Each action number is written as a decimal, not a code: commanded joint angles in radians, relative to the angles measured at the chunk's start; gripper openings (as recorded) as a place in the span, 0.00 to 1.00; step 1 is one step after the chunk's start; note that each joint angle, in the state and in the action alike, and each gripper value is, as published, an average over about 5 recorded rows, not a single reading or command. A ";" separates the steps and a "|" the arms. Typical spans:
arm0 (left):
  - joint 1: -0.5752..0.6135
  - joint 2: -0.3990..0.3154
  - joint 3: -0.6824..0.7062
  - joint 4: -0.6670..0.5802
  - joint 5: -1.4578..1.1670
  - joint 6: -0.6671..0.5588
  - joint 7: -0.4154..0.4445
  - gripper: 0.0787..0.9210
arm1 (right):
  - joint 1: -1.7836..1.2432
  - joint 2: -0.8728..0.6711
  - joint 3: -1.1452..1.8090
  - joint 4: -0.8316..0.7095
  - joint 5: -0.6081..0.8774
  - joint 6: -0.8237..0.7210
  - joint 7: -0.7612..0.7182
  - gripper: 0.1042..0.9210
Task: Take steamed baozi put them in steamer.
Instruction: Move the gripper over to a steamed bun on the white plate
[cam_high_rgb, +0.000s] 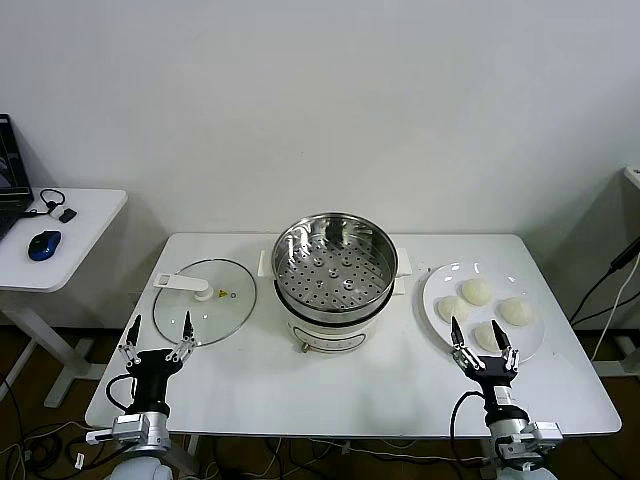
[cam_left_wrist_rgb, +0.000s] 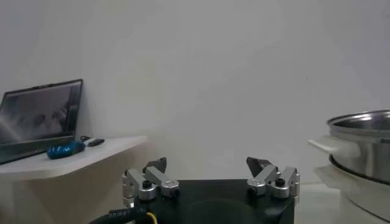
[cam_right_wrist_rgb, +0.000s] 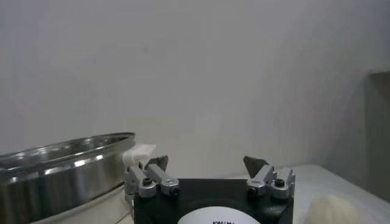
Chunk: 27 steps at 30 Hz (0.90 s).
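Baozi (cam_high_rgb: 477, 291), four cream-white pleated buns on a round white plate (cam_high_rgb: 436, 309), await the open-jawed right gripper (cam_high_rgb: 483, 343); it should pinch one gently, then lift toward the shiny steel steamer (cam_high_rgb: 332, 268), while the left gripper (cam_high_rgb: 158, 336) idles open near the round glass lid (cam_high_rgb: 207, 300).

The left gripper (cam_left_wrist_rgb: 207, 167) has its fingers spread apart, holding nothing. The steamer (cam_left_wrist_rgb: 361, 139) stands mid-table. Farther off, a side desk (cam_left_wrist_rgb: 79, 155) carries a laptop (cam_left_wrist_rgb: 38, 119) and a blue mouse (cam_left_wrist_rgb: 64, 149)

Steamer (cam_high_rgb: 333, 262) — shiny perforated metal; lid (cam_high_rgb: 205, 300) clear glass; baozi (cam_high_rgb: 477, 291) matt dough.
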 joint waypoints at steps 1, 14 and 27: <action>-0.012 -0.025 -0.025 0.000 -0.009 0.014 -0.003 0.88 | 0.033 -0.078 0.024 0.003 -0.042 -0.151 0.018 0.88; -0.012 -0.009 -0.027 0.003 -0.014 -0.001 -0.004 0.88 | 0.368 -0.424 -0.056 -0.132 -0.063 -0.481 0.009 0.88; 0.001 -0.010 -0.002 -0.002 -0.012 -0.017 -0.005 0.88 | 0.676 -0.817 -0.336 -0.240 -0.326 -0.608 -0.475 0.88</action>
